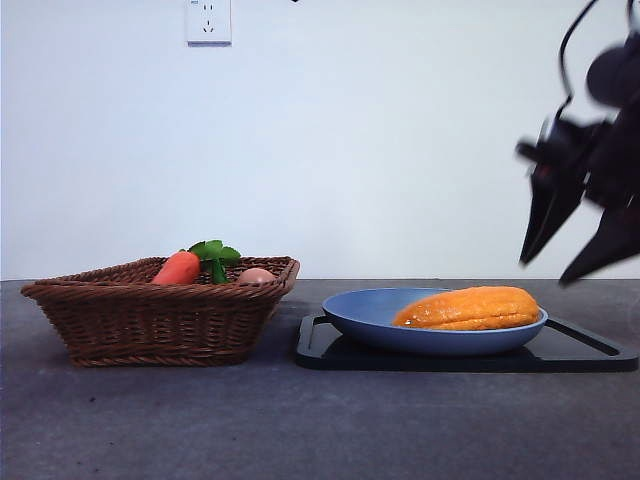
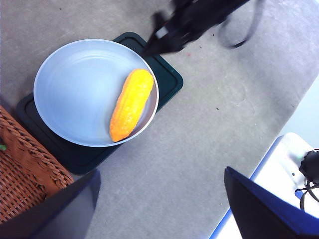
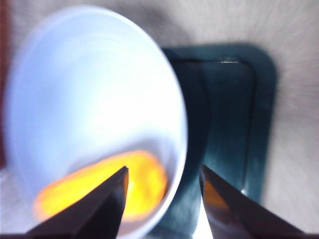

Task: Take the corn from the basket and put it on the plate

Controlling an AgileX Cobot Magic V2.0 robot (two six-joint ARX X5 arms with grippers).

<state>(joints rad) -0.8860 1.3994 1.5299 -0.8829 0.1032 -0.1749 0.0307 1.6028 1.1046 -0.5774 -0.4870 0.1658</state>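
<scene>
The yellow-orange corn (image 1: 468, 308) (image 2: 131, 103) (image 3: 99, 184) lies on its side in the light blue plate (image 1: 365, 308) (image 2: 79, 89) (image 3: 89, 89), toward the plate's right half in the front view. My right gripper (image 1: 545, 272) (image 3: 163, 168) hangs open and empty above and to the right of the plate, clear of the corn. The brown wicker basket (image 1: 150, 315) (image 2: 20, 174) stands to the left of the plate. My left gripper (image 2: 160, 172) is open and empty, high above the table near the plate, and is out of the front view.
A carrot (image 1: 178, 268) with green leaves and a tan egg (image 1: 255, 276) rest in the basket. The plate sits on a flat black tray (image 1: 320, 350) (image 2: 169, 74) (image 3: 229, 99). Grey tabletop runs in front of both.
</scene>
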